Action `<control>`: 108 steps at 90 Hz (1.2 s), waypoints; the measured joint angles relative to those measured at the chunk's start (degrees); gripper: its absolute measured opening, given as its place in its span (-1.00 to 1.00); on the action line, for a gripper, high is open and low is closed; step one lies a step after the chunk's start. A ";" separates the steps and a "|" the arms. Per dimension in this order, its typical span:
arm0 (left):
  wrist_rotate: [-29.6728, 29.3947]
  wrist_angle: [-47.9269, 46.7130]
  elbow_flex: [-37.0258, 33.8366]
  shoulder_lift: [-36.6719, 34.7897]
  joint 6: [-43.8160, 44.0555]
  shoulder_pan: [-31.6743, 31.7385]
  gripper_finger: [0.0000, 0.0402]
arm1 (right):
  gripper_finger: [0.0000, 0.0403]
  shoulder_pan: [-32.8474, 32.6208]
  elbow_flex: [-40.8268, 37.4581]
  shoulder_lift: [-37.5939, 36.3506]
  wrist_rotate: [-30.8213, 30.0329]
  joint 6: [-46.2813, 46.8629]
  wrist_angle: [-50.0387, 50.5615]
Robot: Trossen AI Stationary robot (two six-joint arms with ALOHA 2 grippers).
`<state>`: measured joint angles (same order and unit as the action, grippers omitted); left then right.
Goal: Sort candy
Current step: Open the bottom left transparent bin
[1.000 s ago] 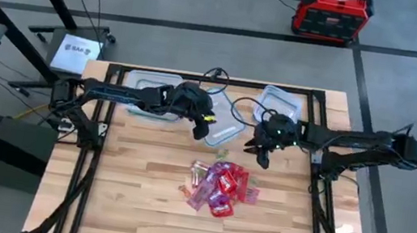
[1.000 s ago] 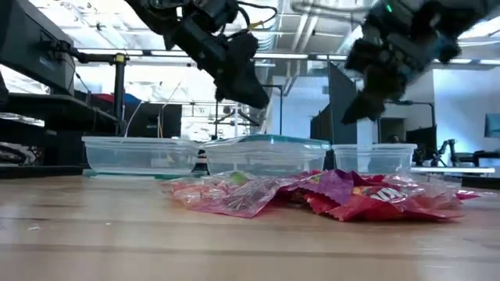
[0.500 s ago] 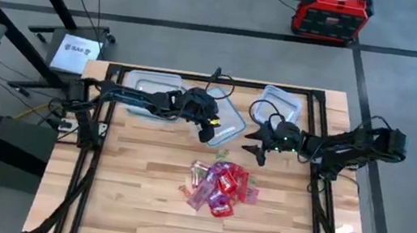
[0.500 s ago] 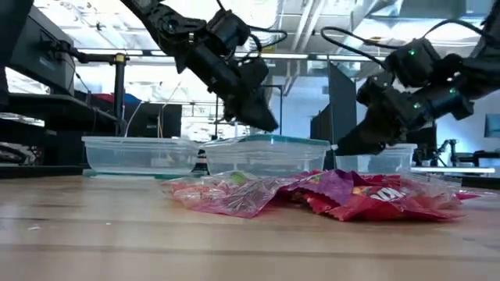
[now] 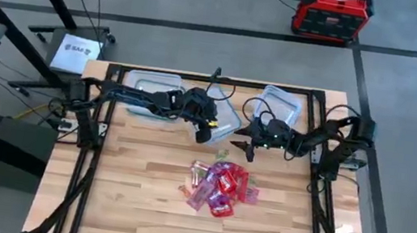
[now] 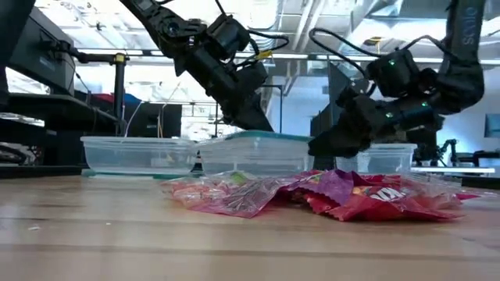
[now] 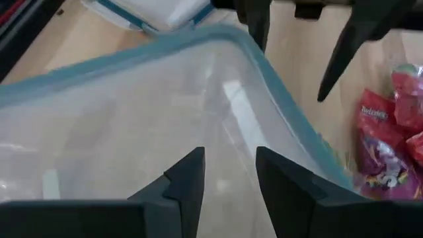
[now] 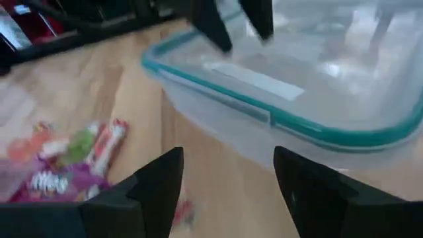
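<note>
The left gripper (image 7: 228, 173) shows its two dark fingers (image 7: 188, 178) set slightly apart with nothing between them. Directly beneath and ahead of them lies a clear rectangular plastic container with a teal rim (image 7: 277, 86). Beyond its far corner the other arm's two dark fingers (image 7: 344, 46) point down toward the light wooden table (image 7: 301, 73). Beside that corner lie shiny red and purple candy packets (image 7: 390, 135).

I see the candy (image 5: 219, 187) lying in one loose heap on the wooden table, near its middle: shiny red and pink flat packets, overlapping each other, some crumpled. A few small tan pieces (image 5: 183, 187) lie just beside the heap, apart from it
</note>
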<state>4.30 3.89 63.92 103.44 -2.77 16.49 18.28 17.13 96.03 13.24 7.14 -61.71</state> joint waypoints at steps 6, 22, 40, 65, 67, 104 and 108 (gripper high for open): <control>0.12 0.35 0.03 1.37 0.04 0.00 -0.39 | 0.11 -0.06 0.42 0.52 2.41 0.40 0.63; 0.32 2.21 0.24 5.50 0.92 0.13 -0.39 | 0.11 -0.76 1.79 2.85 3.17 0.96 -0.22; 3.19 4.26 0.21 7.02 3.69 0.05 -0.39 | 0.11 -0.83 3.94 6.38 3.44 0.89 -2.18; 5.04 3.94 0.15 6.25 4.38 -0.17 -0.39 | 0.11 -1.43 2.87 4.99 4.62 4.53 1.61; 5.20 3.98 0.13 6.22 4.38 -0.21 -0.39 | 0.11 -1.60 2.53 4.40 4.69 4.59 2.78; 4.92 3.98 0.03 6.21 4.12 -0.46 -0.39 | 0.11 -0.95 3.09 3.96 -2.12 1.63 6.16; 5.11 3.87 -0.02 6.21 4.12 -0.47 -0.39 | 0.11 -0.89 3.59 4.39 -1.14 1.65 5.15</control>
<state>9.41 7.76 63.90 109.65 1.34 16.02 17.39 20.71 100.42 12.10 8.79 -56.56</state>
